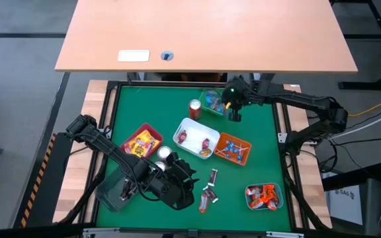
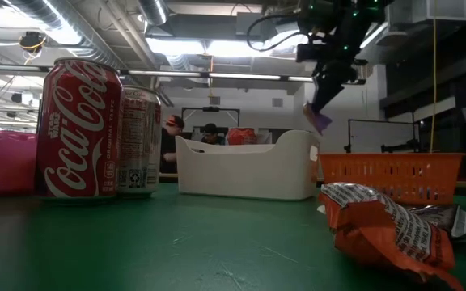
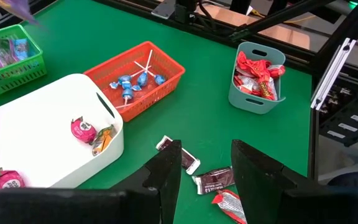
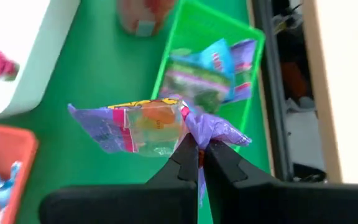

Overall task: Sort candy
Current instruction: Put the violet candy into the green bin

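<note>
West of the white tray point(image 1: 189, 127), as the overhead camera laid things out, we had our left gripper point(image 1: 189, 177) well above the green mat point(image 1: 256, 142), fingers point(image 3: 166, 177) parted and holding nothing. Left of the white tray sat the red tray point(image 1: 152, 131) with yellow packets point(image 1: 141, 143), and two cans point(image 1: 164, 154) stood just beside the white tray's near-left corner. Just below the white tray and beside our left gripper lay the loose dark bars point(image 1: 212, 176) and a red piece point(image 1: 204, 203) on the mat. Inside the white tray we saw pink wrapped sweets point(image 1: 183, 136). Touching the white tray's right side was the orange tray point(image 1: 242, 141), holding blue lollipops point(image 1: 231, 151) with white sticks. Well off to the lower right of the white tray stood the teal tray point(image 1: 278, 190) of orange-red packets point(image 1: 262, 196). Up and right of the white tray, past a red can point(image 1: 195, 108), our right gripper point(image 4: 199, 152) hung above the mat beside the green tray point(image 1: 206, 93), pinched tight on a purple packet point(image 4: 138, 126) by its twisted end.
</note>
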Available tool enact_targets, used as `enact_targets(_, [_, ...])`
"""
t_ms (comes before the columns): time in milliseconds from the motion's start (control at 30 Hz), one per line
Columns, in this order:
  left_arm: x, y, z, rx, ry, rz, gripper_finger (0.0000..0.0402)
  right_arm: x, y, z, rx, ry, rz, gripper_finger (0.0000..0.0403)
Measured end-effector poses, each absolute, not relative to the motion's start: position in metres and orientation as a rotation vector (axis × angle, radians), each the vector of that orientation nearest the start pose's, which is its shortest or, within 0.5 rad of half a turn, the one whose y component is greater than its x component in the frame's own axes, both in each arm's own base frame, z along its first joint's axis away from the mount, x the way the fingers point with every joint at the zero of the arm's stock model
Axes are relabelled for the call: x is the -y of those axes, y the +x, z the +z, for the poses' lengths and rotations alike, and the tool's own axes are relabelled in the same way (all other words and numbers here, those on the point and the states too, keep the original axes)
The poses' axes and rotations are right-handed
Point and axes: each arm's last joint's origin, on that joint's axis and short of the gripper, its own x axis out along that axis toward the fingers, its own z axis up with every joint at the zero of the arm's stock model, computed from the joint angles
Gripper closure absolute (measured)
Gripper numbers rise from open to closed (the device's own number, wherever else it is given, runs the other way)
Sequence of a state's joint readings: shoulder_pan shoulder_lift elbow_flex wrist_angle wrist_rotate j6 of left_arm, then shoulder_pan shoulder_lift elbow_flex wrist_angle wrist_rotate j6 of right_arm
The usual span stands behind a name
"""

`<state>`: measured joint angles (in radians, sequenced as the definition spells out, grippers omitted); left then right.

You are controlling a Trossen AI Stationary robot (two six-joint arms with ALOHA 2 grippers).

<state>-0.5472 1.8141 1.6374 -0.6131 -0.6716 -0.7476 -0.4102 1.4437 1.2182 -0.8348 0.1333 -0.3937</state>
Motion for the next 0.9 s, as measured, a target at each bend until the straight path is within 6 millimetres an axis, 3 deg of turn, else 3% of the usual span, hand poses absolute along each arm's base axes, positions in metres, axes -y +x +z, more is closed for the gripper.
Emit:
enact_targets(200, [0.192,0.350,0.312,-0.555,-0.267,0.348,0.0273,0.139,0.261,0.284,-1.002,-0.163,-0.247,0.0395])
enact_targets(533, [0.192,0.350,0.312,-0.555,-0.212,0.345,0.0273,0.166,0.256,0.273,-0.868,-0.164,-0.356,0.0395])
enact_targets(900, [0.189,0.351,0.312,-0.556,-0.204,0.348,0.0273,0.170,0.251,0.254,-0.861,-0.158,-0.380,0.0395])
